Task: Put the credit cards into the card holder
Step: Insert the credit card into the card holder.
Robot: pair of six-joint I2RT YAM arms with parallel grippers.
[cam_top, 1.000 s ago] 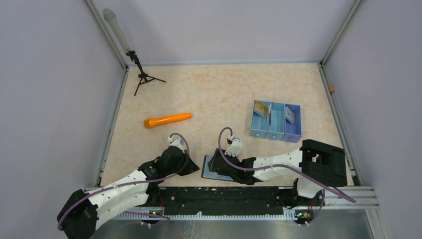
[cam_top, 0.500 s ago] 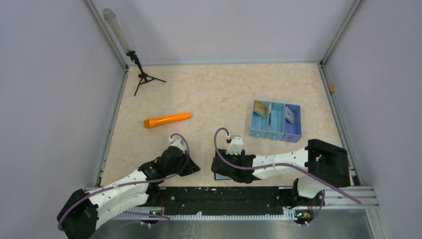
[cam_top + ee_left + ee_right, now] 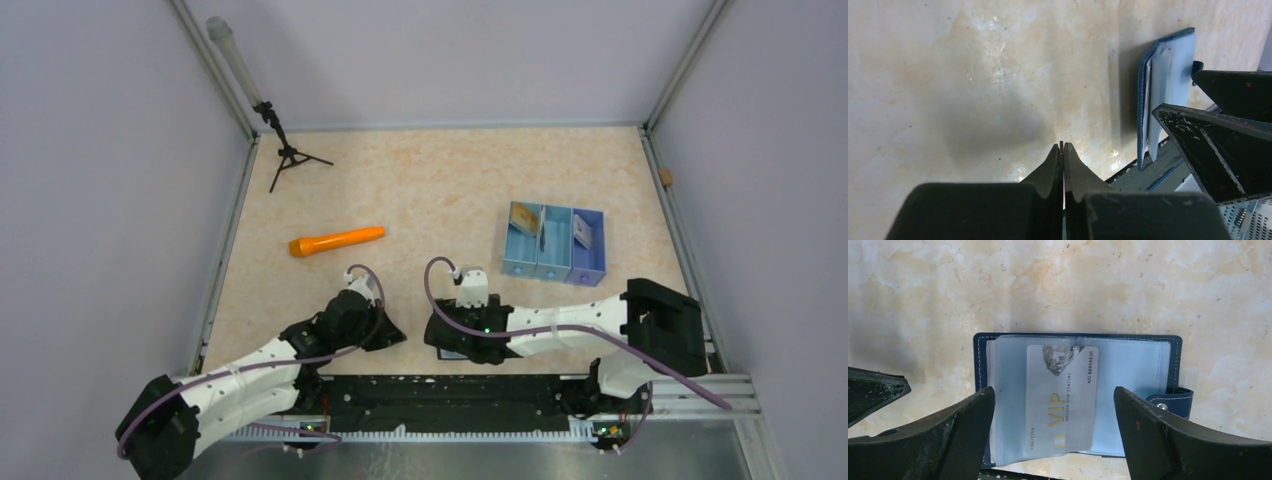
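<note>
Right jaws spread wide over open holder (image 3: 1133, 390) flat on surface (image 3: 1098, 290), white card (image 3: 1063, 395) sleeved inside; left jaws pressed together nearby.

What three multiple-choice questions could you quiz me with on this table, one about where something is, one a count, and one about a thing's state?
1. How many compartments does the blue tray have?
A. two
B. three
C. five

2. Where is the white card?
A. inside the wallet
B. in the tray
C. leaning against the tray

3. What state is the wallet in?
A. snapped shut
B. standing on end
C. lying open

Answers:
1. B, since the top view shows two dividers splitting the tray into three bins.
2. A, since the right wrist view shows the card lying on the wallet's pale blue inside, under a clear sleeve.
3. C, since its pale blue inside faces up and the snap tab sticks out loose at one side.
</note>
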